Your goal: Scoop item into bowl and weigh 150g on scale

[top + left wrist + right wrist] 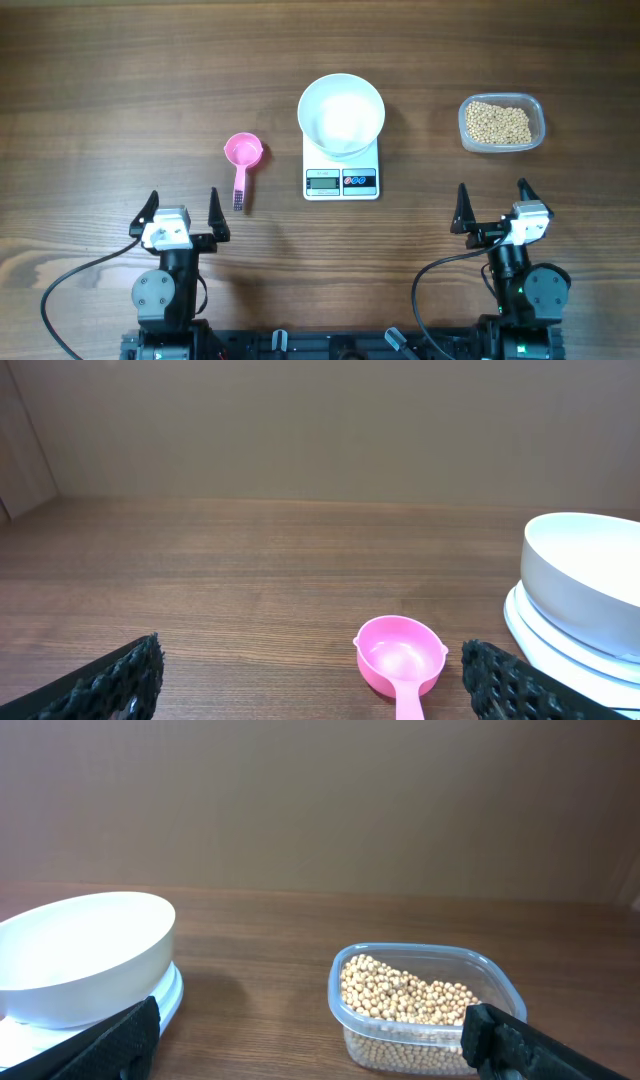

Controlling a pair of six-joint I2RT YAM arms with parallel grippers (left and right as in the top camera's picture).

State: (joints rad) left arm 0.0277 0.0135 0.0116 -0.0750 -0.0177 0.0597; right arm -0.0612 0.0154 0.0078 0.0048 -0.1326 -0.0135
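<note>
Tan beans, the item (499, 122) (405, 995), fill a clear plastic tub (501, 124) (426, 1008) at the back right. The white bowl (341, 113) (585, 575) (80, 952) stands empty on the white scale (341, 170) (560, 645) at the table's middle. A pink scoop (243, 157) (400, 657) lies left of the scale, handle toward me. My left gripper (180, 213) (312, 685) is open near the front edge, in front of the scoop, holding nothing. Short of the tub, my right gripper (492, 205) (312, 1045) hangs open and empty.
The wooden table (120, 100) stretches bare to the far left. Cables (70, 285) trail from both arm bases along the front edge. A plain brown wall (320, 430) backs the table.
</note>
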